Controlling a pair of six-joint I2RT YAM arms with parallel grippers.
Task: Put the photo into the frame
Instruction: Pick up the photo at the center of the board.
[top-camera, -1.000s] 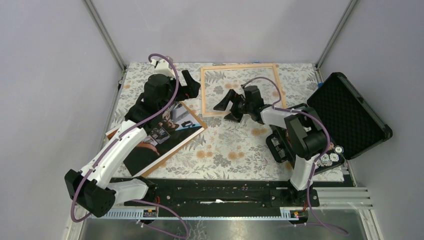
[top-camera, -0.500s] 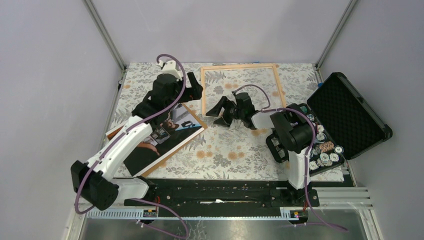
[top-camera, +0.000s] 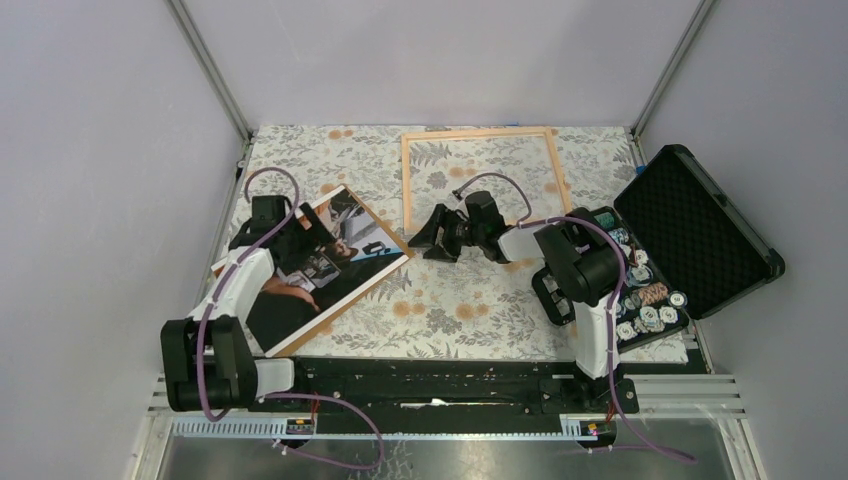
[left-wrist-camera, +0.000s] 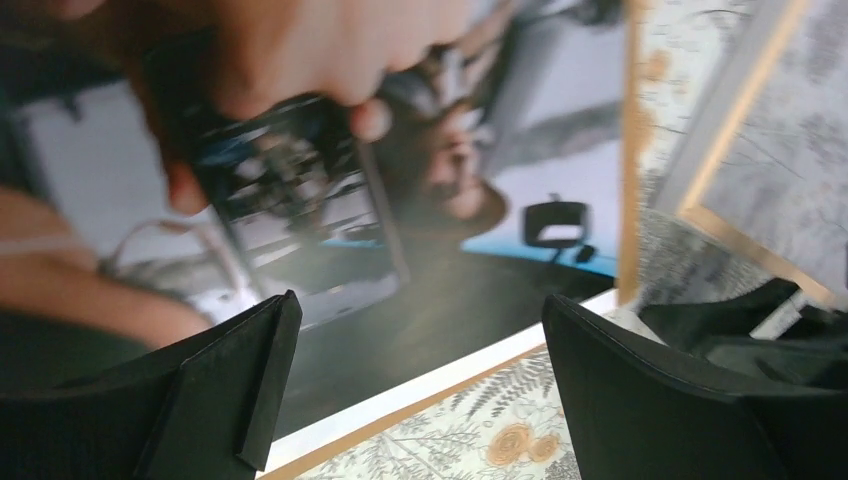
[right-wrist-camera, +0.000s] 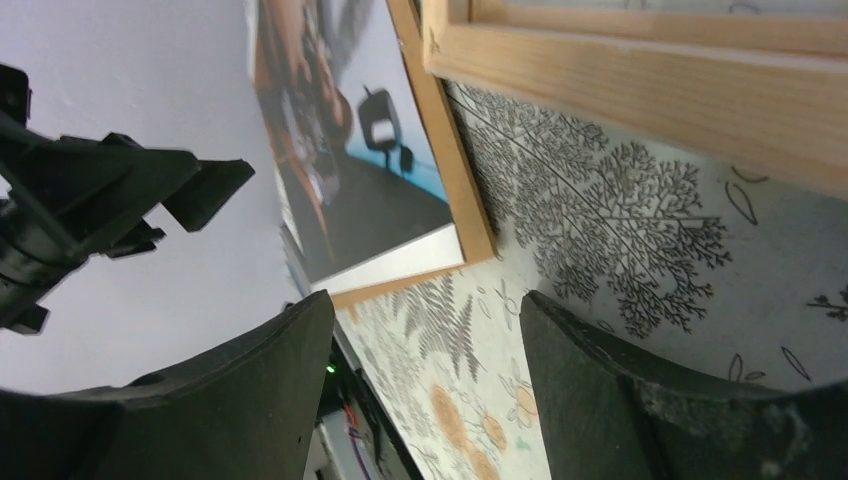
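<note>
The photo (top-camera: 325, 265) lies face up on the left of the table, its dark print and white margin showing; it also shows in the left wrist view (left-wrist-camera: 400, 200) and the right wrist view (right-wrist-camera: 370, 190). The light wood frame (top-camera: 480, 180) lies flat at the far middle, empty. My left gripper (top-camera: 310, 240) hovers open over the photo's far left part, holding nothing; its fingers (left-wrist-camera: 230, 390) are above the printed picture. My right gripper (top-camera: 435, 237) is open and empty, low over the table between the photo's right corner and the frame's near-left corner (right-wrist-camera: 650, 90).
A black foam-lined case (top-camera: 700, 230) lies open at the right edge. A black tray of small parts (top-camera: 640, 300) sits beside it by the right arm's base. Floral cloth (top-camera: 450, 300) covers the table. Grey walls close in on three sides.
My left arm has pulled back from beside the frame's left rail to over the photo's left part. My right gripper has slid left toward the photo's corner.
</note>
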